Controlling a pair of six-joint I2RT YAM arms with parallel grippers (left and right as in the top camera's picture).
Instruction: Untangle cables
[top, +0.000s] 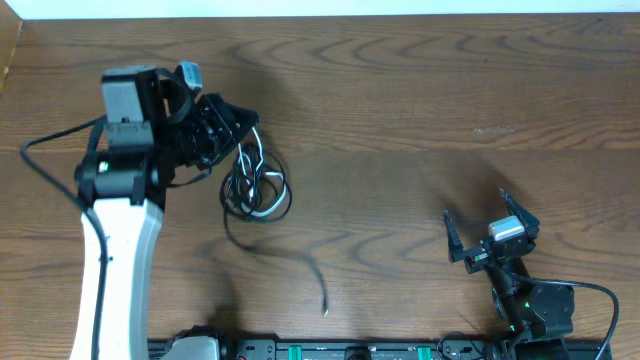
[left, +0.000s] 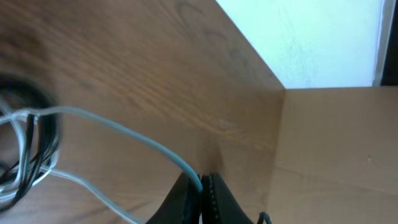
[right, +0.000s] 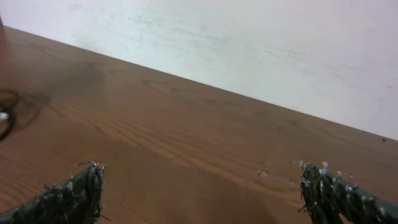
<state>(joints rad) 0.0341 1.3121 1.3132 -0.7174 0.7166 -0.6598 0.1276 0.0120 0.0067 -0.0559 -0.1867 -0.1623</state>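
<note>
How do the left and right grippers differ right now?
The left gripper is shut on the white cable; the right gripper is open and empty. The left sits by the tangle; the right is well away from it. Both have two dark fingers.

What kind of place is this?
Probably a robotics lab workbench: a left arm and a right arm work at a bare wooden table, with tangled cables laid out for practice.

A white left arm (top: 118, 255) with black joints (top: 120, 178) and grey wrist block (top: 125, 98) is shown; the right arm (top: 535, 305) is black with a silver block (top: 507, 229).
</note>
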